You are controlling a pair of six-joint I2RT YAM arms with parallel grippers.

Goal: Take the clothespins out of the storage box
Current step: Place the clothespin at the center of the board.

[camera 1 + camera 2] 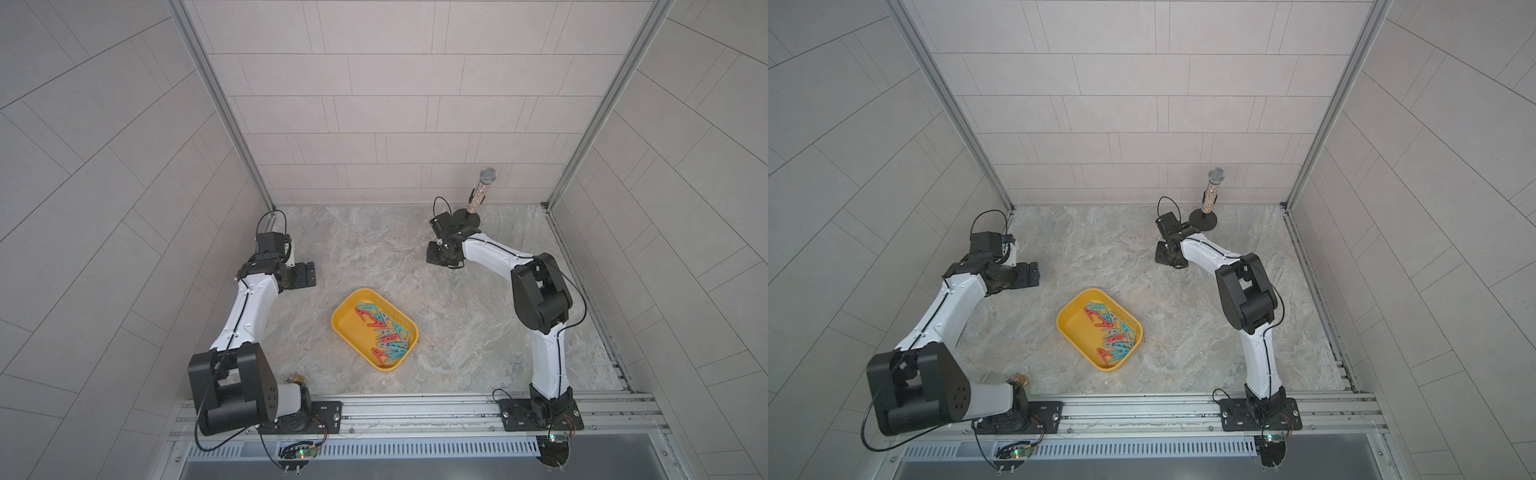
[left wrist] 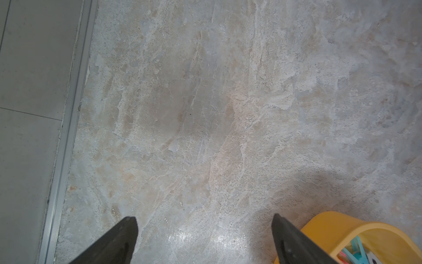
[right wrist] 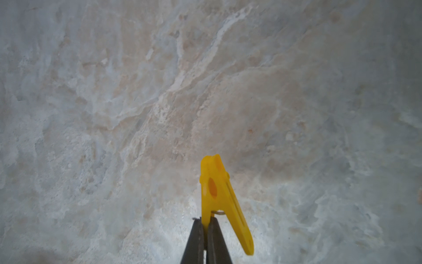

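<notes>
The yellow storage box (image 1: 348, 328) (image 1: 1074, 329) lies mid-table in both top views, with several teal, red and grey clothespins (image 1: 384, 332) (image 1: 1112, 333) heaped along its right side. My left gripper (image 1: 306, 275) (image 1: 1029, 274) hangs open to the box's far left. The left wrist view shows its fingertips (image 2: 131, 225) wide apart over bare table, with a corner of the storage box (image 2: 338, 225) and some clothespins (image 2: 356, 250) beside one finger. My right gripper (image 1: 437, 254) (image 1: 1165, 254) is beyond the box, to its right. In the right wrist view the right gripper (image 3: 205, 220) is shut on one leg of a yellow clothespin (image 3: 217, 189) above the table.
A glittery microphone (image 1: 482, 191) (image 1: 1212, 187) stands on a black round base at the back right, just behind my right wrist. Tiled walls with metal rails close in the marble table (image 1: 457, 324) on three sides. A small brass object (image 1: 297, 378) sits near the left arm's base.
</notes>
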